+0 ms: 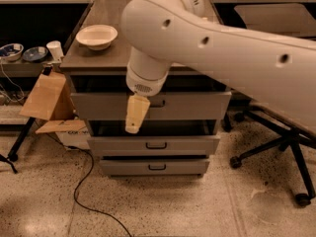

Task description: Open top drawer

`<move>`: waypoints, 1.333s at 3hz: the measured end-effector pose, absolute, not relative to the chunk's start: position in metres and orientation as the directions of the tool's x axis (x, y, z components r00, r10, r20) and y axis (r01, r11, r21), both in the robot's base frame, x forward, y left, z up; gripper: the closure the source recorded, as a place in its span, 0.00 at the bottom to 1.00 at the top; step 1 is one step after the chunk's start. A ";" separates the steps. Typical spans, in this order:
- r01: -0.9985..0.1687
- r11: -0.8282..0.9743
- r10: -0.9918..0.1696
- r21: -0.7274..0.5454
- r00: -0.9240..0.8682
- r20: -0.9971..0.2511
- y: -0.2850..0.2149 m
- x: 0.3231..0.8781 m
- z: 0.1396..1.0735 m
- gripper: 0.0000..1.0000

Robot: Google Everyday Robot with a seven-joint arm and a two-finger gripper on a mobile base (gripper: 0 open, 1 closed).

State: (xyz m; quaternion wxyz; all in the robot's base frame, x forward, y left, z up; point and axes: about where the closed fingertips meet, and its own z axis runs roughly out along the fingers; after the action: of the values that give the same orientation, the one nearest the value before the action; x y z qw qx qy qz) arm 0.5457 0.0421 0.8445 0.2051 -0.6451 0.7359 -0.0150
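The top drawer [192, 105] is the widest grey front, just under the cabinet top, with a dark gap above it. Its small black loop handle [159, 103] shows partly at centre, beside the gripper. My cream-coloured gripper [133, 123] hangs down from the large white arm [222, 43]. It is in front of the top drawer, just left of the handle, and its tip reaches the drawer's lower edge. I see nothing held in it.
Two shorter drawers, middle [155, 145] and bottom [157, 166], sit below. A white bowl [97, 35] stands on the cabinet top [81, 60]. A cardboard box [47, 95] and black cable [84, 181] lie left. An office chair base [284, 149] stands right.
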 end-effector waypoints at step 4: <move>-0.976 0.160 -0.960 -0.149 -0.118 -0.256 0.154 0.630 0.722 0.00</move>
State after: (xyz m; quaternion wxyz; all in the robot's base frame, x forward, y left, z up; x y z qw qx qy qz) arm 0.6300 0.1543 0.7216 0.1472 -0.6476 0.7471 0.0276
